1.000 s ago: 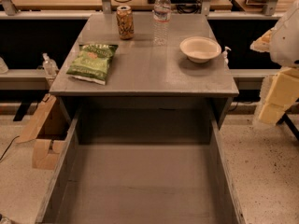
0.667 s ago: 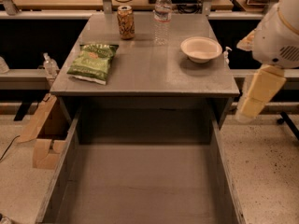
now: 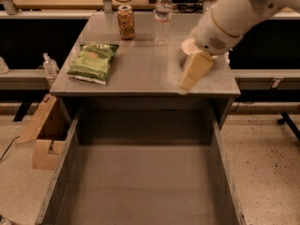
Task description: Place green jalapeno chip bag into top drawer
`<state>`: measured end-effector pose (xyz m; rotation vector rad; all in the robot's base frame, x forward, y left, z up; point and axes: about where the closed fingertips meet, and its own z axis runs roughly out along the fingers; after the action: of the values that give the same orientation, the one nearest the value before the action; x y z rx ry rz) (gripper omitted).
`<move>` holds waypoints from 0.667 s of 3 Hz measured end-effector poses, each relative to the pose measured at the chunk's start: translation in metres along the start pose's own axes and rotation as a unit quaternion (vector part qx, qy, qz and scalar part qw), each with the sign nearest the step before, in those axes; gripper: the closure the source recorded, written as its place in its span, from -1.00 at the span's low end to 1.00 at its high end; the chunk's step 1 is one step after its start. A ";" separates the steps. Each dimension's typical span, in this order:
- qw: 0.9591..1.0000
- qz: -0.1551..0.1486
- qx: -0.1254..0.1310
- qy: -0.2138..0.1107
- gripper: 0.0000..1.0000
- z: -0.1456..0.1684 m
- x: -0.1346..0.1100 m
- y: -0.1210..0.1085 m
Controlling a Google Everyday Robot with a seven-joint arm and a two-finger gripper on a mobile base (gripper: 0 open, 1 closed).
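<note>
None of the task is done: the green jalapeno chip bag (image 3: 93,62) is left on the tabletop (image 3: 140,76). The top drawer (image 3: 140,182) is open, and the gripper (image 3: 193,73) is held at the bag's 3 o'clock; its jaws are open.

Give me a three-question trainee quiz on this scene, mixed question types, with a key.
1. True or false: the green jalapeno chip bag lies inside the top drawer.
2. The gripper hangs over the tabletop's: A) front right part; B) back left corner; C) middle left edge.
3. Fill in: the water bottle stands beside a tan patterned ___.
Key: 1 false, the bag lies on the tabletop; 2 A; 3 can.
</note>
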<state>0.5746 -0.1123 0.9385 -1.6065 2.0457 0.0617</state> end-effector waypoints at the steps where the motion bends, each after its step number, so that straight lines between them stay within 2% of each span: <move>1: 0.997 -0.004 0.019 -0.081 -1.00 0.041 -0.059 -0.024; 2: 0.997 -0.004 0.019 -0.081 -1.00 0.041 -0.059 -0.024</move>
<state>0.6207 -0.0526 0.9351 -1.5339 1.9061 0.1462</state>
